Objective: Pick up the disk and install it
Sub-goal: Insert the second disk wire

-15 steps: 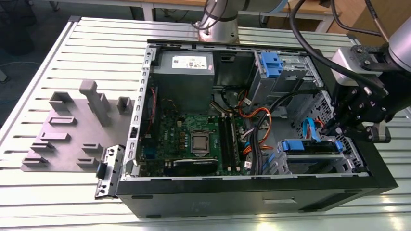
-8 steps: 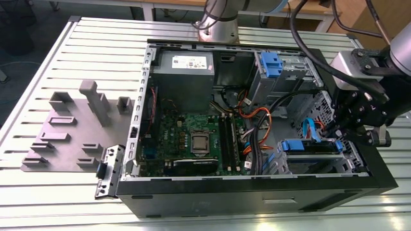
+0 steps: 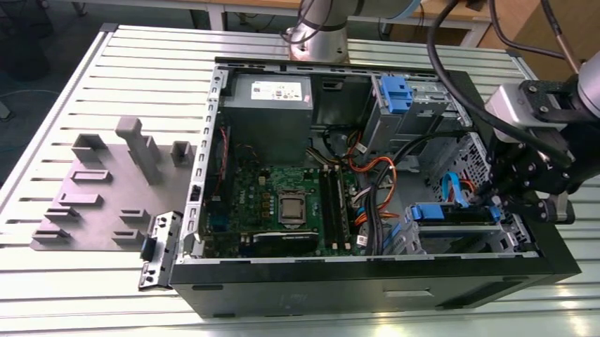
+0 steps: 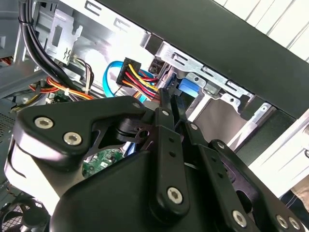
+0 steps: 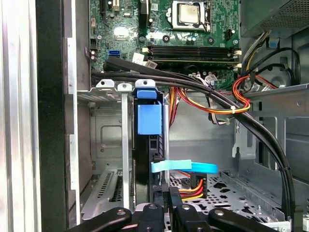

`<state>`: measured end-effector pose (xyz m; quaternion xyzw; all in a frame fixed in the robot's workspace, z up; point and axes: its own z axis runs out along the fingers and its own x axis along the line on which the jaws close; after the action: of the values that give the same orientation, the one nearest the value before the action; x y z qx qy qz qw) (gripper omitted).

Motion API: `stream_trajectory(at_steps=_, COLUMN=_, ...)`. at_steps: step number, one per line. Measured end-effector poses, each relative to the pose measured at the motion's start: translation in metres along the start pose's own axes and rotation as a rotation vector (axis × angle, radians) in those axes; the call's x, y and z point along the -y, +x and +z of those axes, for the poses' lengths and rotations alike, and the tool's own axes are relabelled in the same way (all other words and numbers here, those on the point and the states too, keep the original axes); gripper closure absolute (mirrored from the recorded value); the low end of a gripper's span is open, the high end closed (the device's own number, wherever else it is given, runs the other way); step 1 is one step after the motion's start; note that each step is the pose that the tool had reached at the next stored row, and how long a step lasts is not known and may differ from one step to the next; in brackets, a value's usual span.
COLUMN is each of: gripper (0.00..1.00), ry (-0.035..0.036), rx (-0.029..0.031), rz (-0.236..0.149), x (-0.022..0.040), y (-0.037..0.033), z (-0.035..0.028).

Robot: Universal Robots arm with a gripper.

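The gripper [image 3: 501,203] hangs inside the open case [image 3: 525,270], at the drive bay [image 3: 450,235] on the exterior view's right, with its fingers [image 4: 166,104] drawn together into a narrow tip. In the first wrist view the disk [image 5: 145,159] stands on edge in the bay slot, its blue carrier tab [image 5: 148,118] facing the motherboard [image 5: 164,29], and the finger tips [image 5: 169,208] sit right at its near end. They look shut against each other beside the disk's edge, not clenched on it, though the contact itself is hidden behind the linkage, so I cannot be sure of the grasp. The disk seems partly seated, not yet home. The main risk, as I judge it, is the wiring: the blue data cable [image 5: 186,166] crosses just beside the disk, and the bundle of red, yellow and orange power leads [image 5: 190,186] lies close to the fingers, so either could be pinched or dragged. The thick black cables [image 5: 203,89] also arch over the bay and could snag the arm. A slightly tilted disk could jam against the metal rails [image 5: 125,145].
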<state>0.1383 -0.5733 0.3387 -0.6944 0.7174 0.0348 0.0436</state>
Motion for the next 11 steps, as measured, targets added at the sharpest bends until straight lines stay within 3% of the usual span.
stream_trajectory(at_steps=6, gripper=0.83, ry=-0.0003, rx=0.0104, rz=0.0, x=0.0002, y=0.006, z=-0.0007)
stream_trajectory(at_steps=11, gripper=0.83, ry=-0.0003, rx=0.0111, rz=0.0, x=0.0003, y=0.0081, z=-0.0004)
